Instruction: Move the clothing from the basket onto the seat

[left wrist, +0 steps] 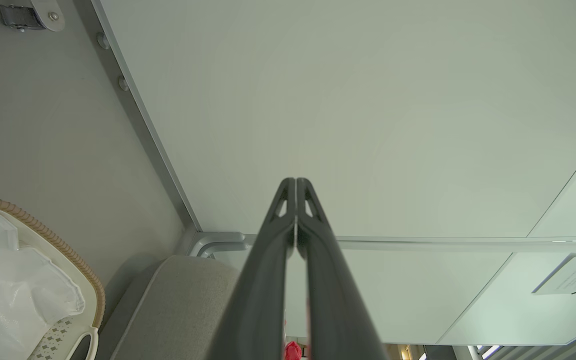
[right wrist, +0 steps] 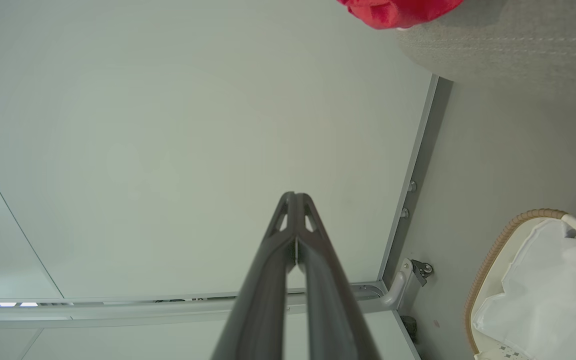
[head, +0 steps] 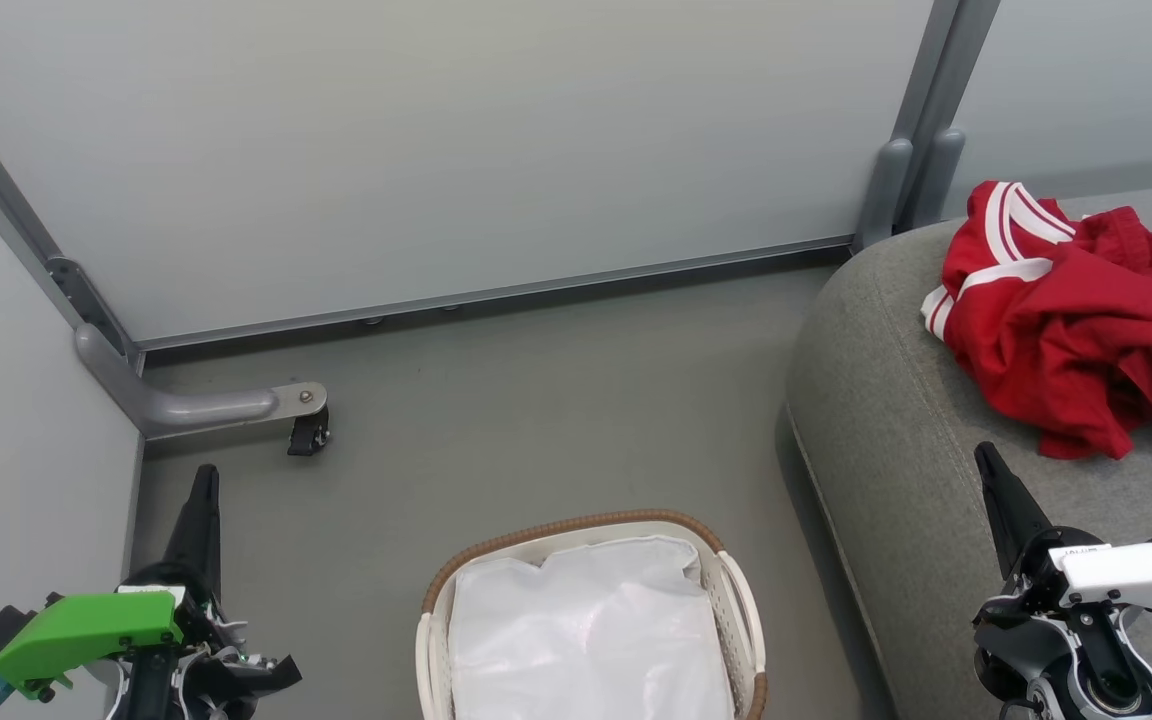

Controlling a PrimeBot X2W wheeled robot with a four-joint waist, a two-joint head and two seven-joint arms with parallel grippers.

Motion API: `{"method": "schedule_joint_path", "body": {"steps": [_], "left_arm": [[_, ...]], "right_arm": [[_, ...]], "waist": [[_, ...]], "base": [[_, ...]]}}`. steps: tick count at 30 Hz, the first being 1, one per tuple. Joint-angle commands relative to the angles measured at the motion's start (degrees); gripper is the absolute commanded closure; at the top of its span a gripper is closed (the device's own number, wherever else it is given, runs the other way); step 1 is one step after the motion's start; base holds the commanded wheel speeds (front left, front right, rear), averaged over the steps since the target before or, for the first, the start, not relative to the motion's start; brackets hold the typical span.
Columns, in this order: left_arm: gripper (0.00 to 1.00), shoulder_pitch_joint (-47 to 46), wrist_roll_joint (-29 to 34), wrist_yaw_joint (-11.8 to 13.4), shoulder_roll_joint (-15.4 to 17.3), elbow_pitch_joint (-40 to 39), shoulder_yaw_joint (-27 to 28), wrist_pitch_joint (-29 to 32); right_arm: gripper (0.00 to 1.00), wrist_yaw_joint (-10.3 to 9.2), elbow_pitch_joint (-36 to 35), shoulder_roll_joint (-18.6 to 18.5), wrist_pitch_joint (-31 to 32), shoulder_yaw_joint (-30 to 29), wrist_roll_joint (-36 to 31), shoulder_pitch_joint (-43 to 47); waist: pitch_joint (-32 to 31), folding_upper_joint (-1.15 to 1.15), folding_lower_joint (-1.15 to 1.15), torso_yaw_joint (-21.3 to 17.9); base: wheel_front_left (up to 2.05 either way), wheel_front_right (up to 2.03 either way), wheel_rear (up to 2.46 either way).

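Note:
The red clothing [head: 1066,325] lies crumpled in a heap on the grey seat [head: 886,420] at the right, white stripe trim showing at its upper left; a scrap of it shows as clothing [right wrist: 398,11] on the seat [right wrist: 508,45]. The white basket [head: 741,600] with brown rim stands on the floor at the bottom centre, holding just its white liner [head: 586,640]. My left gripper [head: 204,478] is shut at the lower left, left of the basket, fingertips pressed together [left wrist: 296,181]. My right gripper [head: 986,455] is shut over the seat's front edge, below the clothing, holding nothing [right wrist: 295,195].
Pale partition walls [head: 436,150] close off the back and left. A grey bracket with a small black caster [head: 308,432] rests on the floor at the left corner. A grey post [head: 896,190] rises behind the seat. Open floor lies between basket and wall.

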Motion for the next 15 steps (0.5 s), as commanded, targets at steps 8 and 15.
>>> {"method": "schedule_joint_path", "body": {"steps": [8, 15], "left_arm": [[1.00, -0.5, 0.0, -0.2, 0.3, -0.1, 0.2, 0.2], [1.00, -0.5, 0.0, -0.2, 0.3, -0.1, 0.2, 0.2]], "right_arm": [[1.00, 0.02, -0.2, -0.3, 0.1, -0.1, 0.2, 0.6], [1.00, 0.02, -0.2, -0.3, 0.1, -0.1, 0.2, 0.6]], "waist": [[0.0, 0.00, 0.00, 0.0], [0.0, 0.00, 0.00, 0.0]], "base": [[0.00, 0.00, 0.00], [0.00, 0.00, 0.00]]}}
